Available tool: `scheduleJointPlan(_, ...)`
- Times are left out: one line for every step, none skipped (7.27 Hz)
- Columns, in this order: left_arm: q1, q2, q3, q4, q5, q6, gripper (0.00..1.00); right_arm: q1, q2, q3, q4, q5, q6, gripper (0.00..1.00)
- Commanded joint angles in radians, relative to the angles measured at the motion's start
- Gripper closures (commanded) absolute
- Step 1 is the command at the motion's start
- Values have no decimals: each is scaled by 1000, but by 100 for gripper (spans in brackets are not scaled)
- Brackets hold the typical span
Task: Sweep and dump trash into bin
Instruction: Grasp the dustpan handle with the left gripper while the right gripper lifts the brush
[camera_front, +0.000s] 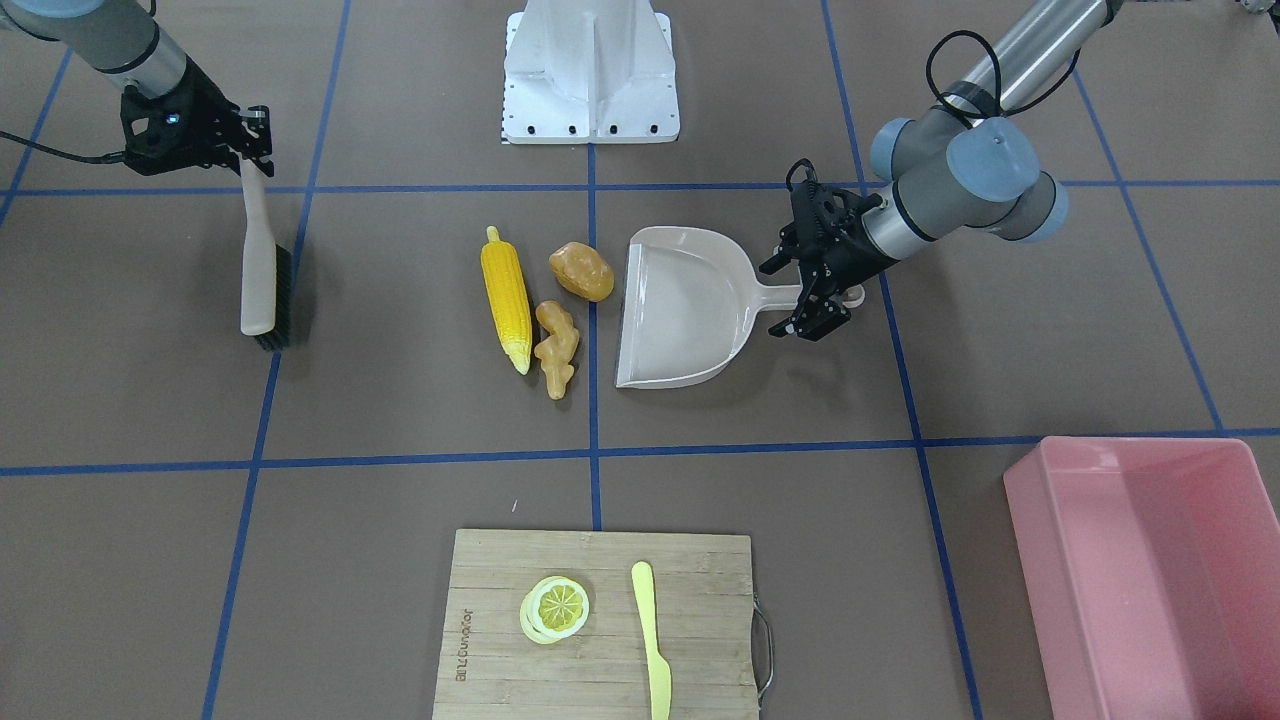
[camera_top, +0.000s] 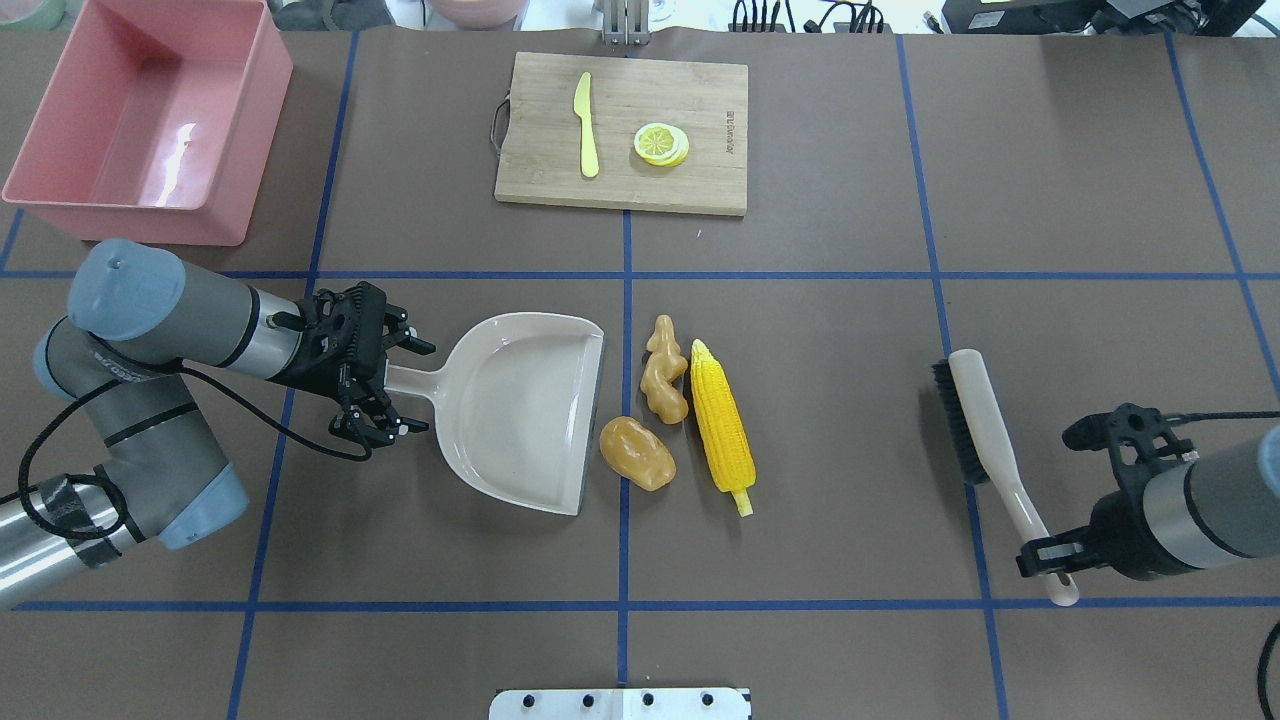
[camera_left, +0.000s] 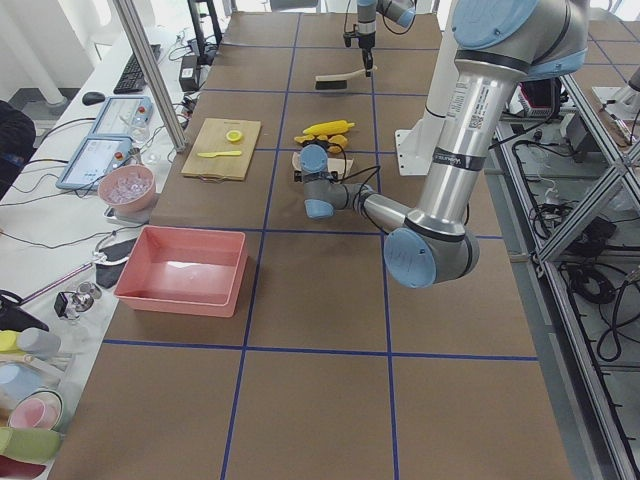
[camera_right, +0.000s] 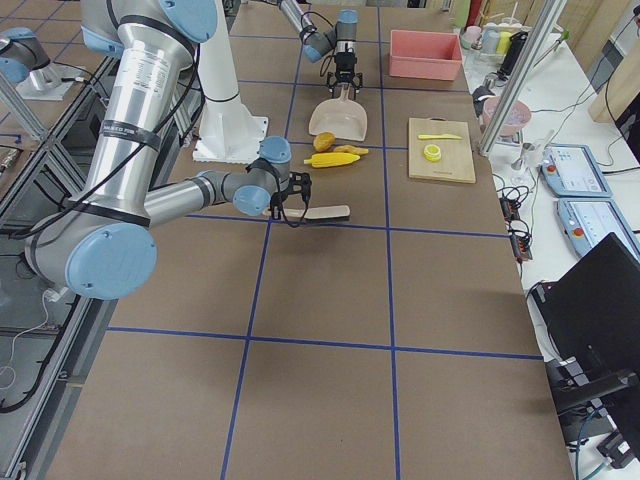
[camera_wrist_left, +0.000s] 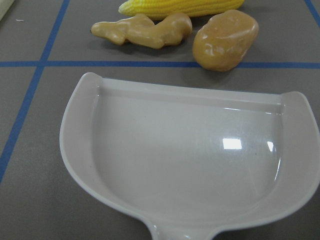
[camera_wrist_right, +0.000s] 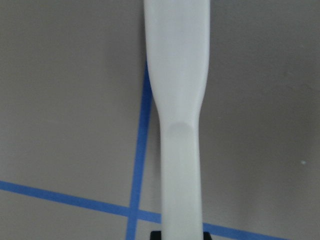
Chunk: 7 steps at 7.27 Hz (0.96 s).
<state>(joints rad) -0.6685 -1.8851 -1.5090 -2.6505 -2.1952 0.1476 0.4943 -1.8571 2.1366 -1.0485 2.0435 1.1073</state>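
Three unswept: long yellow plastic corn cob (camera_top: 722, 428), rounded orange-brown potato (camera_top: 637, 453), knobbly tan ginger root (camera_top: 664, 370), on table at mouth of beige plastic dustpan (camera_top: 520, 410). Large pink rectangular tub (camera_top: 130, 225) far left, no trash inside. Left gripper (camera_top: 425, 388) spread astride dustpan handle; right gripper (camera_top: 1048, 562) at beige black-bristled brush (camera_top: 975, 420), grip unclear.

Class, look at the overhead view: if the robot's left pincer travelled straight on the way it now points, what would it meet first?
The beige dustpan. The left pincer straddles its handle with jaws open, pointing at the pan; its height over the handle is unclear.
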Motion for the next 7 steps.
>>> scheduleJointPlan(1, 1, 1, -14, -1, -26, 4, -9, 120, 57, -193, -2, 5, 100)
scheduleJointPlan(1, 1, 4, -14, 0, -28, 4, -44, 180, 57, -256, -22, 14, 100)
scheduleJointPlan(1, 1, 13, -14, 0, -28, 4, -69, 288, 57, -381, -57, 16, 100)
scheduleJointPlan(1, 1, 15, -14, 0, -29, 3, -92, 397, 54, -516, -83, 16, 100)
scheduleJointPlan(4, -2, 15, -14, 0, -46, 3, -120, 479, 42, -598, -89, 17, 100)
scheduleJointPlan(10, -2, 15, -14, 0, -46, 4, -147, 508, 23, -619, -121, 23, 100)
scheduleJointPlan(13, -3, 16, -15, 0, -46, 3, -170, 547, -18, -619, -123, 52, 100)
